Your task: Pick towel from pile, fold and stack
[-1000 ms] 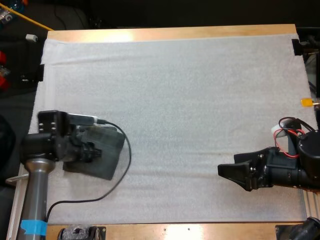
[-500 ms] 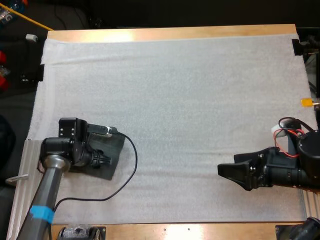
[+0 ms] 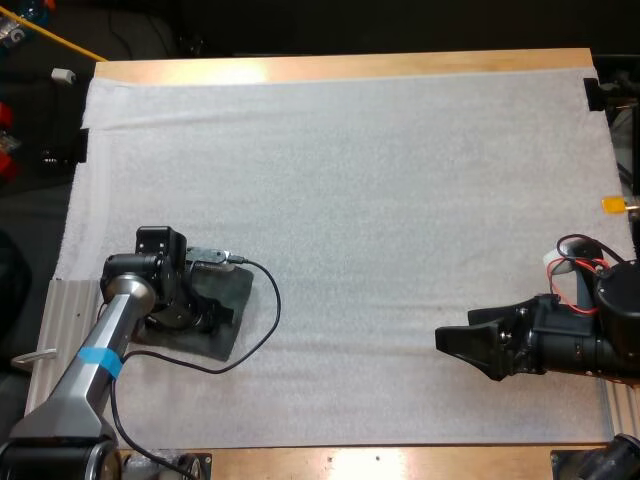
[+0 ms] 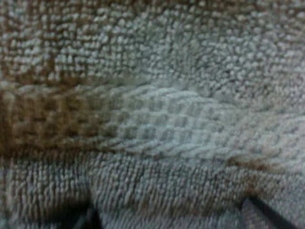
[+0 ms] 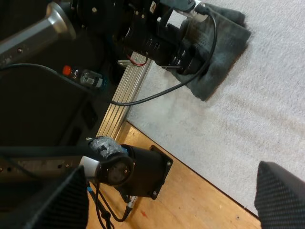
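Note:
A folded dark grey-green towel (image 3: pixel 226 334) lies flat near the left edge of the white mat (image 3: pixel 350 200). My left gripper (image 3: pixel 213 312) is down on top of it. In the left wrist view the towel's weave (image 4: pixel 157 119) is very close, and my left gripper (image 4: pixel 176 217) has its two dark fingertips (image 4: pixel 265 213) standing wide apart on the cloth, open. My right gripper (image 3: pixel 455 335) hovers high over the mat at the right side, far from the towel. Its fingers (image 5: pixel 282 192) are spread wide with nothing between them, and it looks across at the towel (image 5: pixel 224 52) and the left arm.
An aluminium rail (image 3: pixel 68 312) runs along the mat's left edge beside the towel. The left arm's black base mount (image 5: pixel 138 171) sits on the wooden front edge, and a bottle (image 5: pixel 88 76) lies in the dark space beyond the rail.
My left arm has swung to the right and lowered, bringing its gripper down onto the folded towel. The towel stays in place. My right arm has not moved.

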`<action>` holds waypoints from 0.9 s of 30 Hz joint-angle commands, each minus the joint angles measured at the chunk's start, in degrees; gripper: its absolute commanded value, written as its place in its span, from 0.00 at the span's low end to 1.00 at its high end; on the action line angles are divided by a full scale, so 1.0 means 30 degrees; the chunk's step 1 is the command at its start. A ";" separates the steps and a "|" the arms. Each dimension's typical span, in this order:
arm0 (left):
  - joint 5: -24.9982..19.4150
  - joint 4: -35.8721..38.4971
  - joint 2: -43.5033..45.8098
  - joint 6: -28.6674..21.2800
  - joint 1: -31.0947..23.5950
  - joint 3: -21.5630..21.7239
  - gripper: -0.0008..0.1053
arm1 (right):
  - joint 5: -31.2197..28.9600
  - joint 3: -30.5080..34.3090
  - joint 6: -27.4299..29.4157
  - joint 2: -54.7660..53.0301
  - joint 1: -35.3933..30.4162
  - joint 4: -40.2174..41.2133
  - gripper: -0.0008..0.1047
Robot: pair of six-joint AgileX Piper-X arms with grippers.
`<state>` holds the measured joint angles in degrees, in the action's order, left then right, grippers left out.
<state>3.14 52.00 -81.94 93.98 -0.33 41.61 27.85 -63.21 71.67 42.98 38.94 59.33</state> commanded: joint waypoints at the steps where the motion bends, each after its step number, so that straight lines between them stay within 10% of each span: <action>1: 0.1461 0.0159 -0.0329 0.0201 0.0111 0.0016 0.57 | 0.0192 -0.0115 0.0046 -0.0072 0.0019 -0.0145 0.67; 11: 0.1303 0.1743 -0.0329 -0.0021 0.0111 0.4405 0.57 | -0.0360 -0.0115 0.0046 -0.0072 0.0019 -0.0145 0.67; 27: 0.1303 0.0342 -0.3672 0.0430 0.0111 0.4574 0.57 | -0.1230 -0.0115 0.0046 -0.0072 0.0019 -0.0145 0.67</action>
<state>6.92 53.15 -93.02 94.66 -0.33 55.16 24.16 -63.21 71.59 42.98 38.94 59.33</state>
